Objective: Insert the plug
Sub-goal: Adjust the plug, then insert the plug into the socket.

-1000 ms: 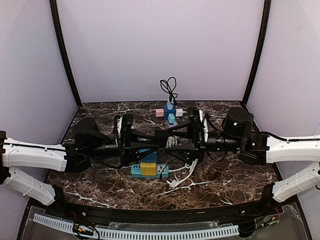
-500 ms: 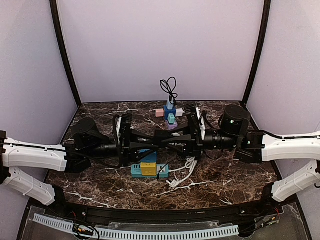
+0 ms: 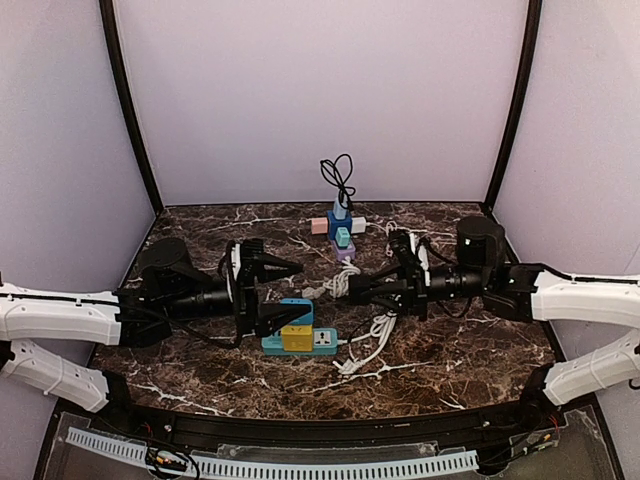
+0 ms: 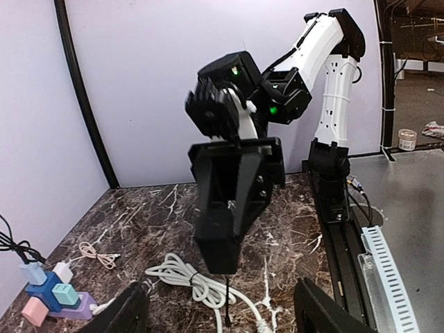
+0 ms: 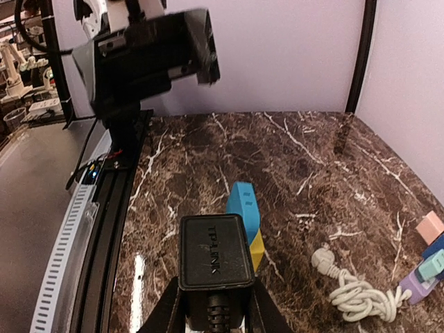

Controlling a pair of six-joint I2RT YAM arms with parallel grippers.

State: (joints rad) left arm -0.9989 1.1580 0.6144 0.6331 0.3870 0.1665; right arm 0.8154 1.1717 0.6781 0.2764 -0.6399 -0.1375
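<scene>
Above the marble surface [image 3: 200, 375], the right tool [image 3: 350, 291] clenches the black plug [image 5: 215, 260] just right of the power strip [image 3: 298, 340] — its prongs hidden, fingers cut off in the wrist view — while the left tool [image 3: 303, 295] gapes released.

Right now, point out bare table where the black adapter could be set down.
Bare table lies back-left, between the left wall and the coloured plugs; also front-right, beyond the white cable. The middle is crowded: power strip, cable, left gripper and right gripper.
</scene>
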